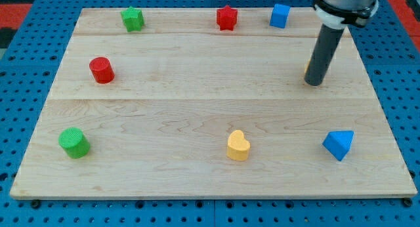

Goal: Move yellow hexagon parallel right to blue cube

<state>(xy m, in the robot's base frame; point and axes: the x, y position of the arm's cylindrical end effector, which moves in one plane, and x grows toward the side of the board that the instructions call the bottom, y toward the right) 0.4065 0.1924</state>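
My tip [314,82] rests on the board at the right side, below and to the right of the blue cube [280,16], which stands near the top edge. Only a thin yellow sliver, the yellow hexagon [306,69], shows at the rod's left edge just above the tip. The rod hides the rest of it, so its shape cannot be made out. The tip appears to be right against this block.
A red star [227,18] and a green star [132,19] stand along the top edge. A red cylinder [102,70] is at the left. A green cylinder [74,143], a yellow heart [238,145] and a blue triangular block [338,144] stand near the bottom.
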